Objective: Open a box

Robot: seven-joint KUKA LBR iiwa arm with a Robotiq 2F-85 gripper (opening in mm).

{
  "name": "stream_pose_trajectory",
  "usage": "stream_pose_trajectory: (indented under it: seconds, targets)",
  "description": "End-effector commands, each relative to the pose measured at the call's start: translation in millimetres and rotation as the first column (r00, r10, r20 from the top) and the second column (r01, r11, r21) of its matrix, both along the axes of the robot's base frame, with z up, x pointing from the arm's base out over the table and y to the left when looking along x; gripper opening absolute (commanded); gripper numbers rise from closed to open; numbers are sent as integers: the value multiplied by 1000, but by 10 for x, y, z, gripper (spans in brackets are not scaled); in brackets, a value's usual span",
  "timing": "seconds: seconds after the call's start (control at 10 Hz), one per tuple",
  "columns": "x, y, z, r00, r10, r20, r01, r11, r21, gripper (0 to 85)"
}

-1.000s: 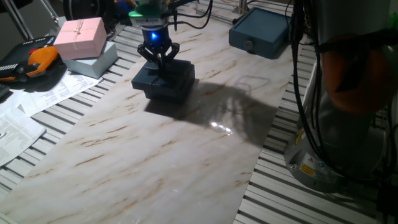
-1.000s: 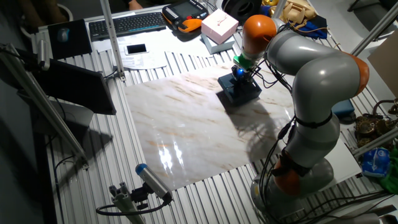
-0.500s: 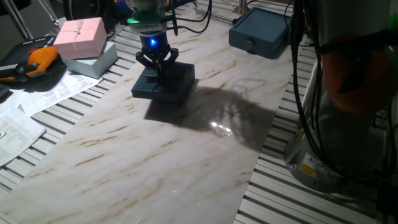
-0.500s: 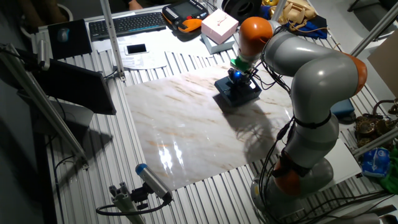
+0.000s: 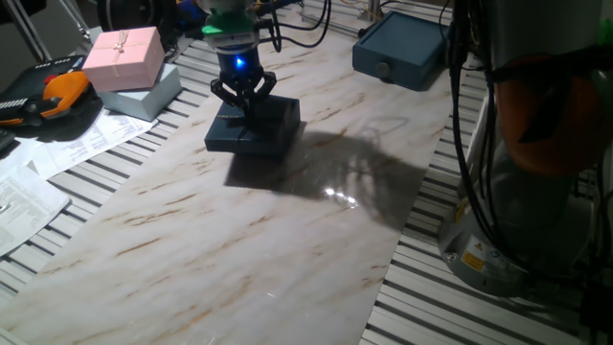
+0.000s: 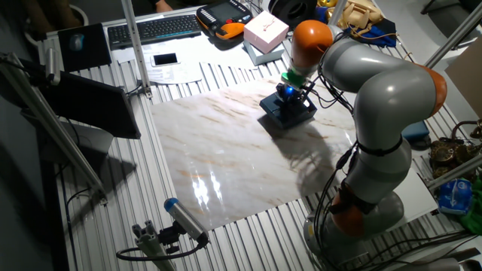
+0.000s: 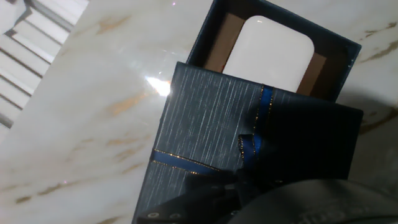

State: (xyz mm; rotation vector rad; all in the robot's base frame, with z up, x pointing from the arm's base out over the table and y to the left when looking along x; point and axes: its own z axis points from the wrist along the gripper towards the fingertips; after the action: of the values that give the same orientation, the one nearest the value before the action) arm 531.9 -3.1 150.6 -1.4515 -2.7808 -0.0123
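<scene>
The small dark navy box stands on the marble slab point(image 5: 239, 249) at the far side. Its lid point(image 5: 251, 129) is off the base and hangs slightly tilted, shifted to one side. In the hand view the lid point(image 7: 205, 130) with its thin ribbon bow point(image 7: 252, 146) covers part of the base point(image 7: 211, 25), and the white insert point(image 7: 267, 53) shows inside. My gripper point(image 5: 244, 107) is right above the lid's middle, shut on the lid at the bow. The box point(image 6: 290, 111) and gripper point(image 6: 288, 94) also show in the other fixed view.
A pink gift box point(image 5: 123, 56) sits on a grey box point(image 5: 148, 94) at the back left, with papers point(image 5: 57, 144) and an orange tool point(image 5: 62, 91) beside it. A larger blue case point(image 5: 402, 50) lies at the back right. The arm's base point(image 5: 536, 144) stands right.
The gripper has shifted a little sideways with the lid, and the lid does not sit square on the base. Since half a second ago almost nothing moved.
</scene>
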Motion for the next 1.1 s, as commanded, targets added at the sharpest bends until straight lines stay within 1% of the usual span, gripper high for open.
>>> stream_pose_trajectory:
  seconds: [0.0,0.1,0.2,0.5,0.6,0.7,0.8,0.9,1.0]
  targets:
    - [0,2,-1,999,-37,5,37,999,8,0]
    - [-5,-7,7,997,-74,2,74,997,13,0]
    - [-9,-3,9,995,-102,2,102,995,8,0]
    - [-3,1,4,996,-94,10,94,995,-17,0]
    - [-3,1,4,999,-51,12,51,998,-22,0]
    - [-3,1,4,999,33,8,-33,998,-45,0]
    - [-3,1,4,996,84,11,-83,995,-58,0]
    - [-3,1,4,991,133,23,-130,988,-78,0]
    - [-3,1,4,986,165,36,-162,985,-61,0]
